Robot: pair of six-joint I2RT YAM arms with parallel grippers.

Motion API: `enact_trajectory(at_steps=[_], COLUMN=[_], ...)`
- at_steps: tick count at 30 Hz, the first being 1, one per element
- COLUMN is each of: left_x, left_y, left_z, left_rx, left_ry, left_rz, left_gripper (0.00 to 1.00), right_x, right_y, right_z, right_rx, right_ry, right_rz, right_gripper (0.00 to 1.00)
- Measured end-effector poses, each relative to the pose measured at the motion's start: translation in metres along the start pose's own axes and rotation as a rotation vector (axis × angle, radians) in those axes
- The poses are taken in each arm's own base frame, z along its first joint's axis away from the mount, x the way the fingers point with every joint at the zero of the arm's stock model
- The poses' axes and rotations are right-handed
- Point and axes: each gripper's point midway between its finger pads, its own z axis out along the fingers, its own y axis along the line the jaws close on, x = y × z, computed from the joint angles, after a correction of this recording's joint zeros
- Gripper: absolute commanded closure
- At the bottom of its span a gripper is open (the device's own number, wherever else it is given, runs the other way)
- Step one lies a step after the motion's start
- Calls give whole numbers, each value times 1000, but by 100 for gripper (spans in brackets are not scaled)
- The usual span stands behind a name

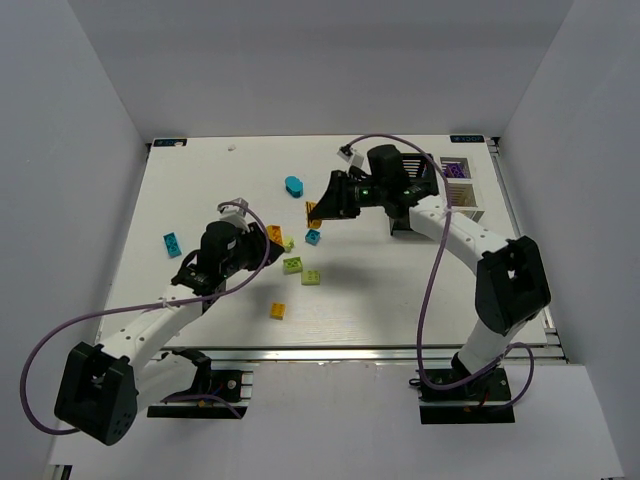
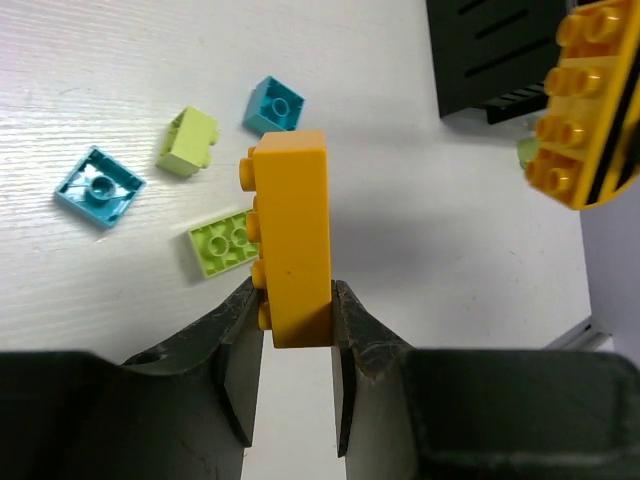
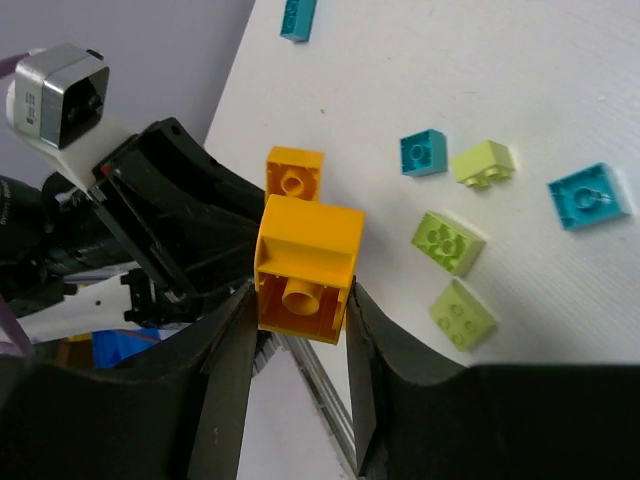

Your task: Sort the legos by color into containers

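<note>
My left gripper point(image 1: 266, 238) is shut on an orange brick point(image 2: 290, 240), held above the table. My right gripper point(image 1: 322, 207) is shut on another orange brick point(image 3: 305, 265), also held above the table, just right of the left one. The left gripper's brick also shows in the right wrist view point(image 3: 295, 175). Loose bricks lie below: teal point(image 1: 313, 237), lime point(image 1: 292, 264), lime point(image 1: 311, 277), a small lime one point(image 1: 289, 242), yellow point(image 1: 278, 311), teal point(image 1: 173, 243) and a rounded teal one point(image 1: 293, 185). The black bin point(image 1: 425, 172) joins the white tray point(image 1: 465, 195) at the back right.
Purple bricks point(image 1: 455, 168) lie in the tray's far compartment. The two grippers are close together over the middle of the table. The right arm's forearm crosses in front of the containers. The table's front edge rail point(image 1: 350, 352) runs by the arm bases.
</note>
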Motion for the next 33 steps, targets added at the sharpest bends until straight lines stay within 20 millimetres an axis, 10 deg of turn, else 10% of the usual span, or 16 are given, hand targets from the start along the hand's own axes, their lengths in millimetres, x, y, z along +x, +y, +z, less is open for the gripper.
enact_trajectory(at_steps=[7,17,24,33], left_x=[-19,-51,-48,-26], left_y=[-12,-89,-134,-162], left_z=[7,50,82,84], left_rx=[11,223,340,412], left_ry=[-7,32,89,130], left_rz=[20,60,91,105], left_gripper=[97,97,97,96], right_x=[-23,-68,-69,-74], right_y=[-18,-119,-182,-243], right_z=[-57,-247,-293,-291], right_rx=[132,636,830,889], right_ry=[-116,-350,-333,-287], right_rz=[-290,-683,-633,-540], right_gripper=[100,100,100,88])
